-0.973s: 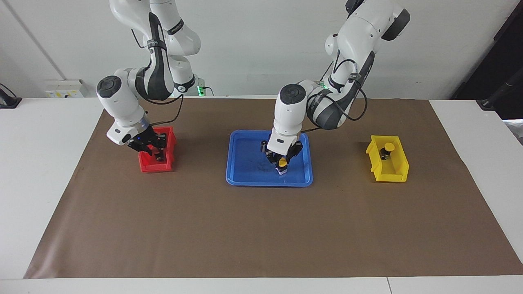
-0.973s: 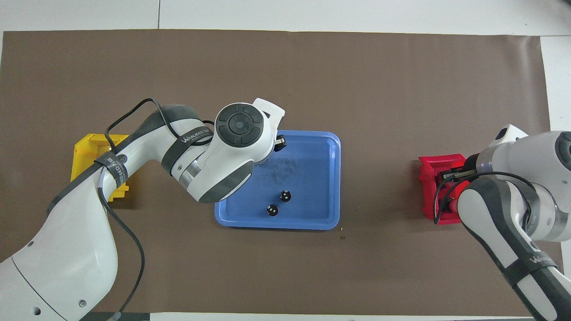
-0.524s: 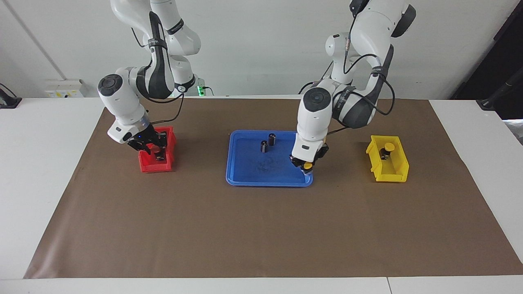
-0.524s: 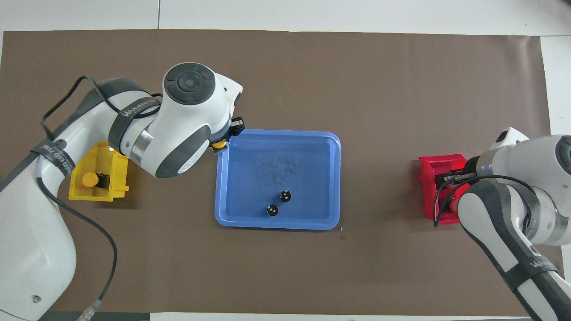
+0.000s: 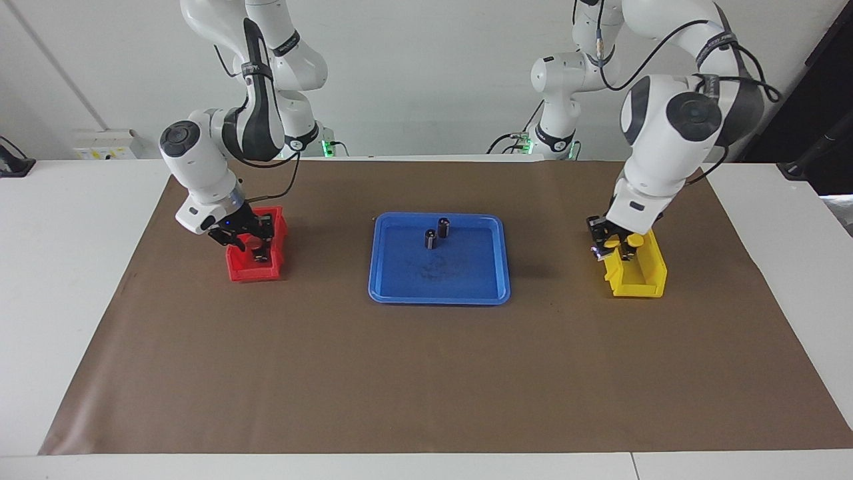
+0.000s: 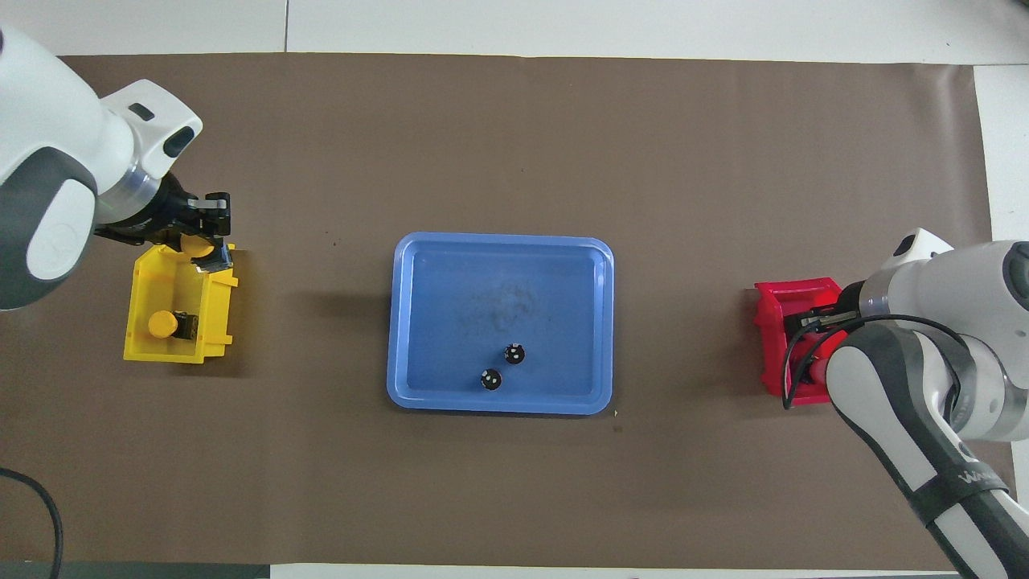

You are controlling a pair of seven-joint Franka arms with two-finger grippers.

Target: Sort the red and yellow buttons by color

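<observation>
My left gripper [image 5: 612, 248] [image 6: 202, 241] hangs over the yellow bin [image 5: 650, 283] [image 6: 141, 277], above the end of it farther from the robots. It is shut on a yellow button [image 6: 191, 244]. A second yellow button [image 5: 635, 239] [image 6: 164, 324] lies inside that bin, at the end nearer the robots. My right gripper [image 5: 253, 245] is down at the red bin [image 5: 240, 272] [image 6: 773, 310]. The gripper and its arm cover most of the bin's inside. No red button shows plainly.
A blue tray [image 5: 393, 287] [image 6: 579, 265] sits mid-table between the two bins. Two small dark cylinders [image 5: 443, 227] [image 6: 514, 353] stand in it, close to the rim nearer the robots. A brown mat covers the table.
My left arm has lifted the yellow button out of the blue tray and swung it across to above the yellow bin. My right gripper has stayed at the red bin.
</observation>
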